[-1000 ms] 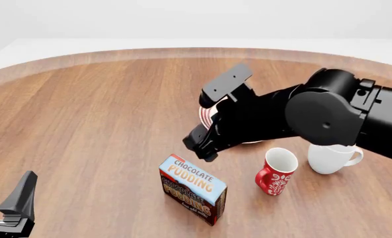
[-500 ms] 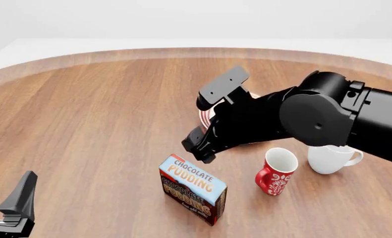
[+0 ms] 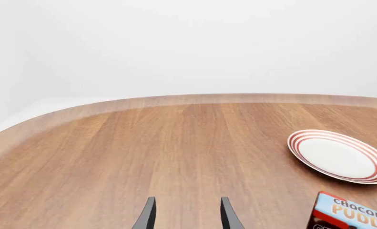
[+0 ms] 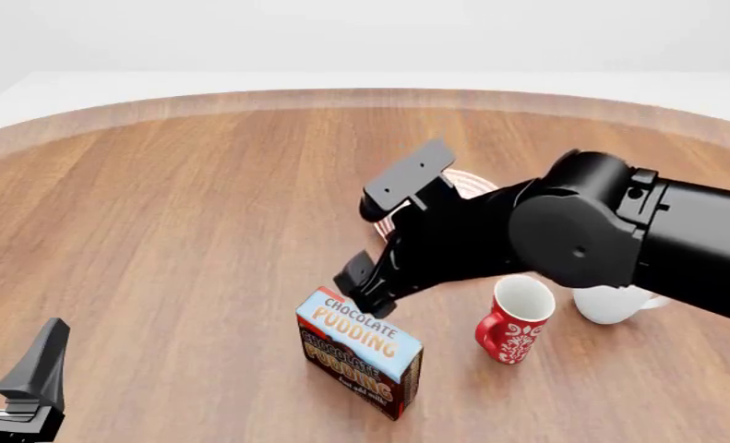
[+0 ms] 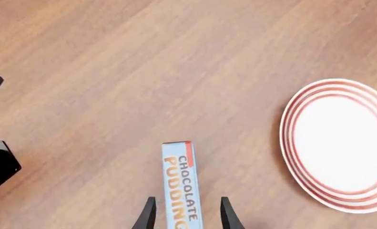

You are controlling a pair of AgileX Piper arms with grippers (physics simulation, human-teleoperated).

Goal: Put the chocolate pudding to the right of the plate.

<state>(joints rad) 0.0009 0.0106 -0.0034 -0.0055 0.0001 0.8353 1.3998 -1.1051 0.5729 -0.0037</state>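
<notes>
Ahead of my left end effector [image 3: 184, 215], its fingers apart and empty, I see the plate [image 3: 338, 155] well off to one side on the table [image 3: 144, 148], with a corner of the chocolate pudding [image 3: 347, 214] nearer.

From the front view, my right end effector [image 4: 383, 235] has dropped and slid toward the chocolate pudding [image 4: 358, 353] over the last second; its lower finger now sits just above the box's far end. Most of the plate [image 4: 463, 182] is hidden behind the arm, and the red mug [image 4: 514, 321] stands near the box.

Through the right wrist view, the open fingers of that end effector [image 5: 184, 214] straddle the chocolate pudding [image 5: 180, 186] edge-on, not yet closed. I judge the grasp nearly lined up.
</notes>
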